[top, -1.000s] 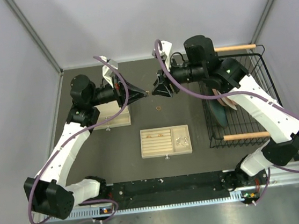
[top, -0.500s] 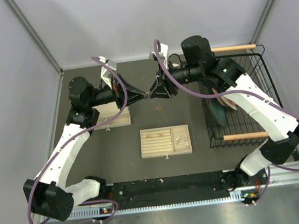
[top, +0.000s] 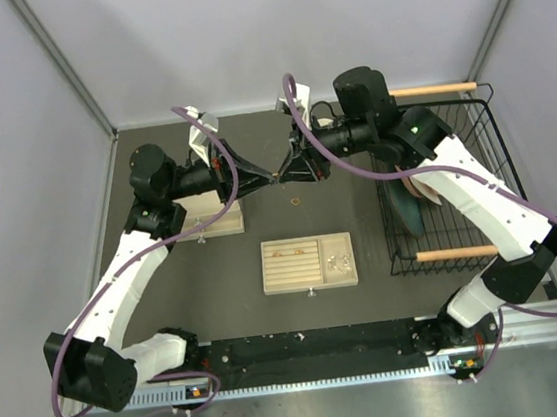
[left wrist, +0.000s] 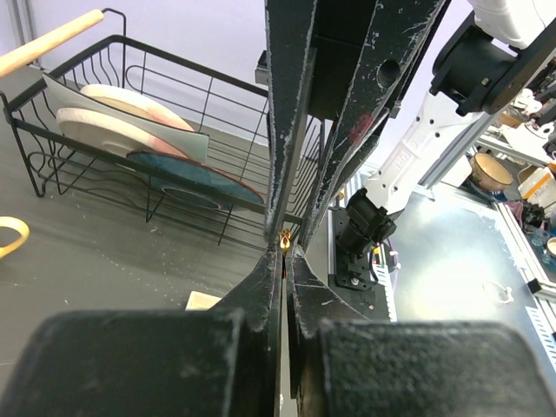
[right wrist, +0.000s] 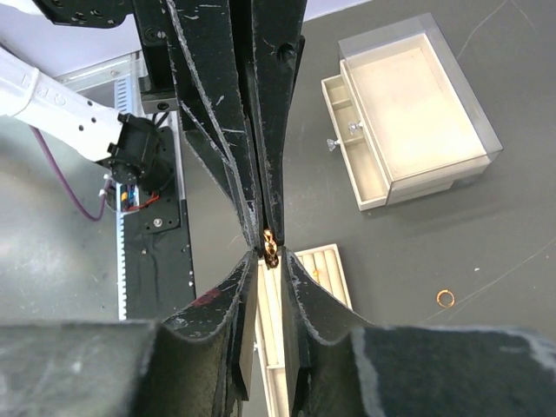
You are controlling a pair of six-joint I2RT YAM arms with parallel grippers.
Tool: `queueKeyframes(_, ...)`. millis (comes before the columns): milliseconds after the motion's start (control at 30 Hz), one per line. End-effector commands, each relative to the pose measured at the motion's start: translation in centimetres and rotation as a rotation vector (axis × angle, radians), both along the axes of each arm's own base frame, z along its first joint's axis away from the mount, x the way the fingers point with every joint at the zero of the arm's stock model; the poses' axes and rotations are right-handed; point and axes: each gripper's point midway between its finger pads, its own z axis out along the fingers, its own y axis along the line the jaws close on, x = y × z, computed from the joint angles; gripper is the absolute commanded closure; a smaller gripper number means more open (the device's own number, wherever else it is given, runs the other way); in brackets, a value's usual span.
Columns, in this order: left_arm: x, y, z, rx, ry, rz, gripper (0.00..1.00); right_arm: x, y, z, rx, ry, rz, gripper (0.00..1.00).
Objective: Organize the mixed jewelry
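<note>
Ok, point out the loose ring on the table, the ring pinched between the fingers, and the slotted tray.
loose ring (top: 295, 203): top external view, on the ring itself.
pinched ring (right wrist: 269, 240): right wrist view, on its visible gold part.
slotted tray (top: 287, 287): top external view, on its near wall.

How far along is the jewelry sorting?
Done: a few rings appear to sit in the cream tray's slots, with the silvery cluster in its right compartment. In hand: a gold ring pinched where the left claw and right claw meet tip to tip. Left: one loose ring on the table.
</note>
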Motion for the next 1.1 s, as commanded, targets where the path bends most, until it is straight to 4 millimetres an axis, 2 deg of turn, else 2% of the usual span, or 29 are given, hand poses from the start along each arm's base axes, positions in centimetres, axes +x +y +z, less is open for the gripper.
queueKeyframes(0,-1.4,-0.2,1.0,-0.021,-0.065,-0.037,1.00,-0.2,0.6,2.6,0.064,-0.059,0.035,0.86)
queueKeyframes(167,-1.4,-0.3,0.6,-0.013,-0.059,-0.032,1.00,-0.2,0.6,2.7,0.062,-0.071,0.032,1.00)
queueKeyframes(233,-1.3,-0.2,0.6,-0.009,-0.065,-0.019,1.00,0.1,0.4,2.7,0.056,-0.083,0.010,1.00)
queueKeyframes(400,-0.8,0.1,-0.3,0.025,-0.080,0.036,0.79,0.6,-0.2,2.6,0.040,-0.111,-0.032,1.00)
queueKeyframes(433,-0.7,0.2,-0.3,0.031,-0.081,0.048,0.71,0.6,-0.4,2.7,0.037,-0.117,-0.040,1.00)
queueKeyframes(500,0.0,0.5,-0.5,0.047,-0.093,0.104,0.61,1.0,-0.8,2.3,0.022,-0.127,-0.063,1.00)
queueKeyframes(533,0.2,0.7,-0.4,0.050,-0.101,0.123,0.49,1.1,-0.8,2.1,0.014,-0.135,-0.067,1.00)
queueKeyframes(700,0.8,1.7,-0.2,0.067,-0.141,0.187,0.31,1.4,-1.7,1.2,-0.021,-0.158,-0.101,1.00)
queueKeyframes(733,1.2,2.1,-0.7,0.084,-0.133,0.212,0.30,1.5,-1.9,0.9,-0.033,-0.170,-0.103,1.00)
queueKeyframes(800,1.9,2.9,-1.3,0.109,-0.115,0.275,0.29,2.0,-2.4,-0.3,-0.072,-0.178,-0.127,1.00)
queueKeyframes(900,3.6,5.2,-2.5,0.155,-0.109,0.389,0.30,2.5,-2.9,-3.4,-0.146,-0.181,-0.129,1.00)
queueKeyframes(933,3.8,5.7,-2.9,0.161,-0.100,0.408,0.30,2.5,-3.0,-5.2,-0.181,-0.162,-0.125,1.00)
queueKeyframes(1000,4.7,7.5,-3.6,0.171,-0.077,0.477,0.31,2.9,-3.2,-7.1,-0.220,-0.161,-0.124,1.00)
queueKeyframes(1033,5.0,8.2,-3.9,0.173,-0.060,0.504,0.31,2.9,-3.4,-9.0,-0.253,-0.139,-0.123,1.00)
queueKeyframes(1067,5.2,8.8,-4.0,0.173,-0.048,0.528,0.31,3.1,-3.5,-9.9,-0.269,-0.140,-0.131,1.00)
